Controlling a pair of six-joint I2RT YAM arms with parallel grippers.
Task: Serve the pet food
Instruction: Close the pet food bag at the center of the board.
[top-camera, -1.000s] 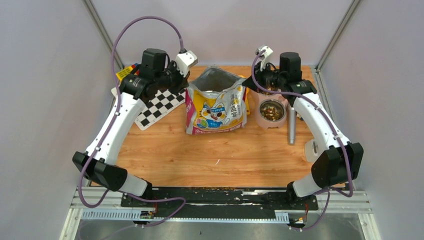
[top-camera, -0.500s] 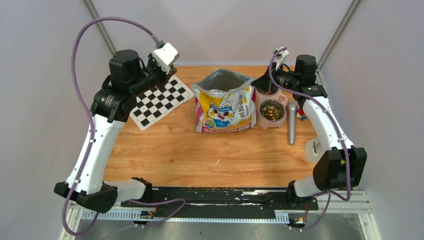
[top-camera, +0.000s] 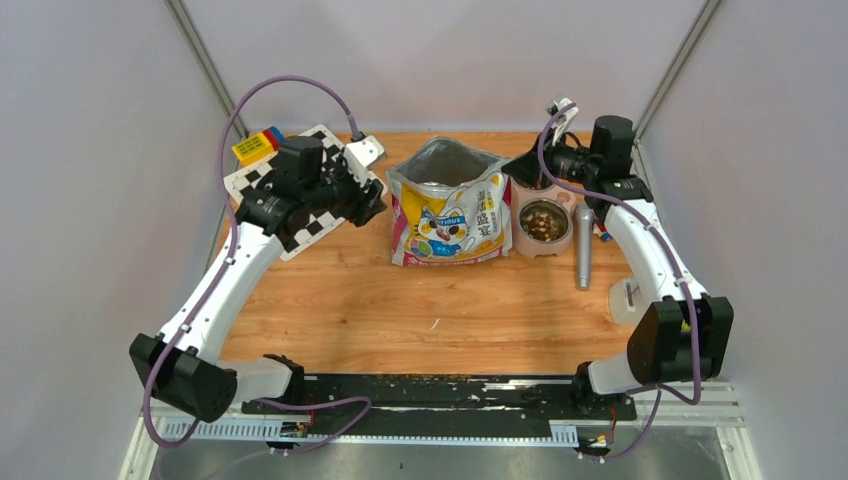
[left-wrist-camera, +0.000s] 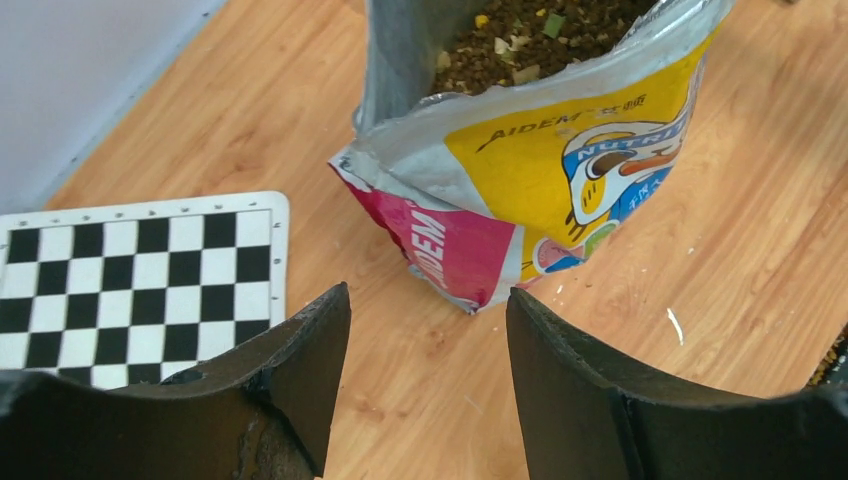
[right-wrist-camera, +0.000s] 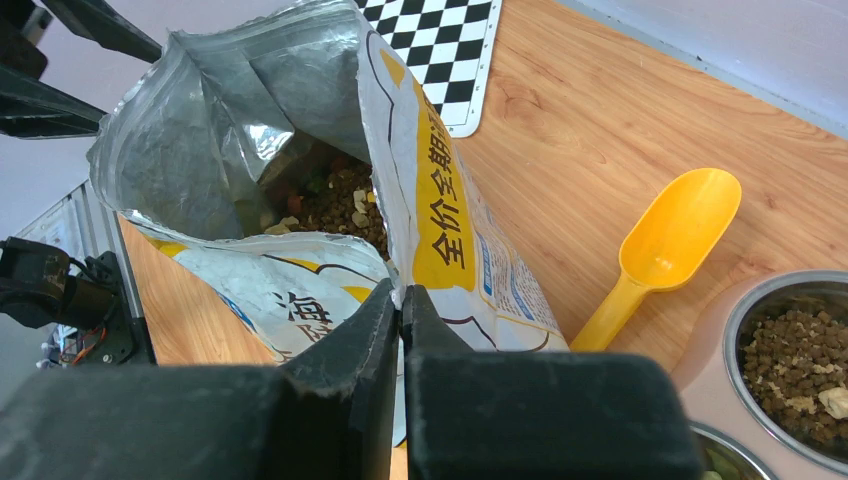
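Observation:
The pet food is brown kibble inside the open cartoon-cat bag (top-camera: 447, 215), showing at its mouth (left-wrist-camera: 530, 35) (right-wrist-camera: 345, 200). More pet food fills the steel bowl (top-camera: 545, 220) (right-wrist-camera: 790, 350) right of the bag. My left gripper (top-camera: 375, 200) (left-wrist-camera: 428, 293) hangs open just left of the bag's upper left corner, with only bare wood between its fingers. My right gripper (top-camera: 515, 168) (right-wrist-camera: 398, 290) is shut on the bag's right top edge, a thin strip of the bag pinched between the jaws.
A yellow scoop (right-wrist-camera: 665, 250) lies on the wood behind the bag, next to the bowl. A checkerboard card (top-camera: 300, 185) (left-wrist-camera: 130, 270) lies under the left arm, with a yellow-blue block (top-camera: 255, 145) behind it. A silver cylinder (top-camera: 583, 245) lies right of the bowl's pink stand (top-camera: 520, 235).
The left gripper let go of the bag's left rim, swung away to the left, then came back beside the bag with its jaws open. The bag slid right; the right gripper kept hold.

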